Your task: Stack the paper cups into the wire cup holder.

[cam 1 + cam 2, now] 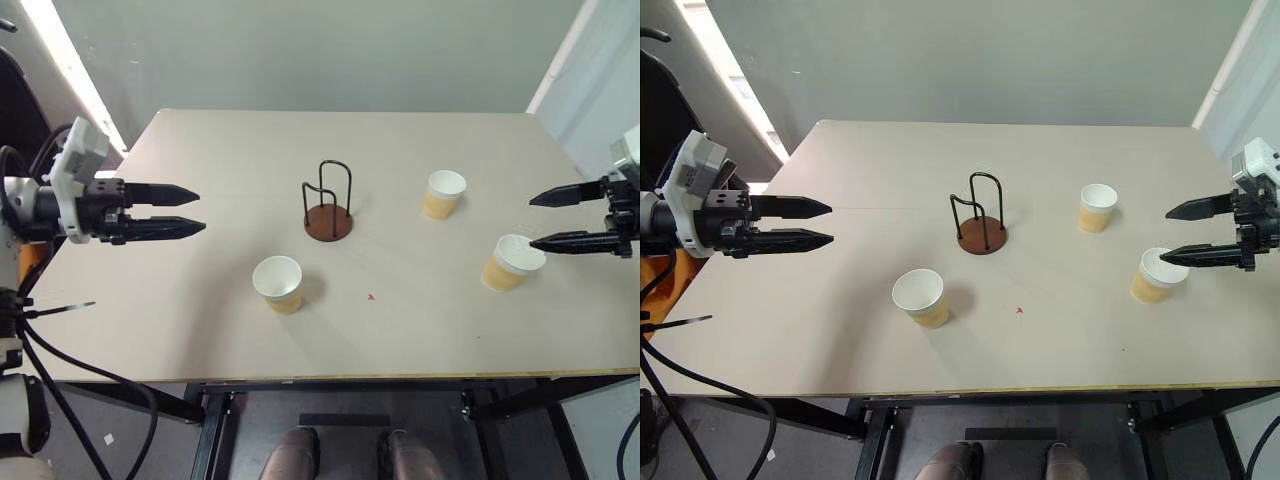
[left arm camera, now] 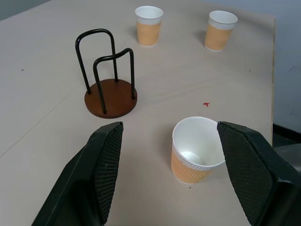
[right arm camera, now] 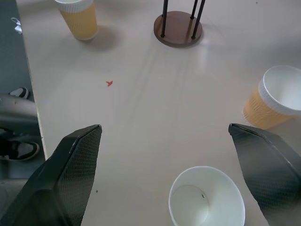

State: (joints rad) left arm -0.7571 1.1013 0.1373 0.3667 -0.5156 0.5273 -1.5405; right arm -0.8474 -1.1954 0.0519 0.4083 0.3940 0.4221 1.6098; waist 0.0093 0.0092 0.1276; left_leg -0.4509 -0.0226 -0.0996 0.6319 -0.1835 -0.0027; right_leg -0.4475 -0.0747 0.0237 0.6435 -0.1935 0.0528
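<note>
- Table (image 1: 200, 330) first: a pale beige, matte rectangular top with a thin light edge along its near side, standing on a dark metal frame over a grey floor (image 1: 330, 440).
- Behind the table rises a plain grey-green wall (image 1: 330, 50); a bright white strip (image 1: 70, 60) runs slantwise at the far left, and a pale panel (image 1: 600, 70) closes the far right corner.
- A small red mark (image 1: 371, 296) sits on the top, near the middle and toward the near edge (too small to say what it is).
- The wire cup holder (image 1: 328, 222), a round reddish-brown disc base with thin black wire loops standing upright, is at the centre of the table and holds no cup.
- Three tan-yellow tapered paper cups with white insides and rolled rims all stand upright, mouths up, well apart from each other: the near cup (image 1: 278, 284) in front of the holder and slightly to its left, the far cup (image 1: 444, 194) to the holder's right, the right cup (image 1: 511, 263) nearer the right edge.
- The left pincer (image 1: 195, 210) hangs over the table's left side, its two black fingers spread and empty, pointing toward the centre.
- The right pincer (image 1: 540, 220) hovers at the right side, fingers parted wide and gripping nothing; its lower fingertip lies across the right cup's rim in the head views, whether touching I cannot tell.
</note>
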